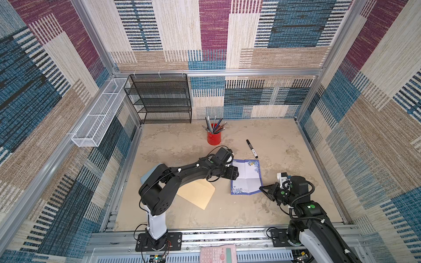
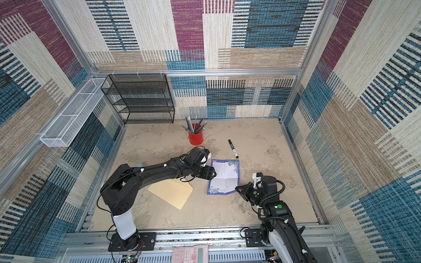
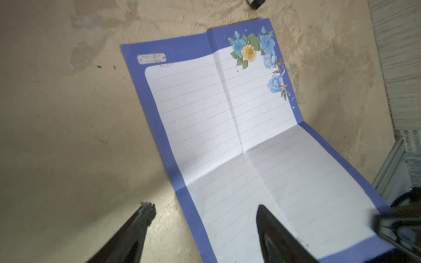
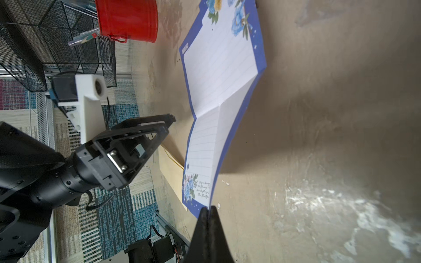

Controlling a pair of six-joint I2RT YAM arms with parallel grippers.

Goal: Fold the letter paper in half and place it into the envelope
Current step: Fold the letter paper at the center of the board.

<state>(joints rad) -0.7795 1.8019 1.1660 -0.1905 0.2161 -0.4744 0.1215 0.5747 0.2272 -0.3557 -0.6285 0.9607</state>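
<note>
1. White wire-mesh trough basket [image 1: 98, 113], mounted on the left wall.
2. Black mesh shelf rack [image 1: 159, 98], standing at the back left corner of the mottled tan tabletop [image 1: 177, 145].
3. Plain tan manila paper envelope [image 1: 198, 193], lying flat and skewed, partly under the left arm. It is just left of the sheet, with a strip of bare table between them.
4. Left gripper [image 3: 205, 206], poised at the sheet's left edge. Its fingers [image 3: 141, 225] are spread wide, one over the table and one over the paper, with nothing between them.
5. Red cylindrical metal pot [image 1: 213, 137] of pens, behind the sheet.
6. Pink pocket calculator [image 1: 217, 254], on the front rail.
7. Rectangular letter paper [image 1: 246, 177] with a blue floral border. It lies unfolded at mid-table, ruled face up, with crosswise creases, and its near half is raised off the surface.
8. Black marker pen [image 1: 251, 148], lying beyond the sheet's far right corner.
9. Right gripper [image 4: 208, 210], at the sheet's near right corner. Its fingers are pressed together, pinching that corner.
</note>
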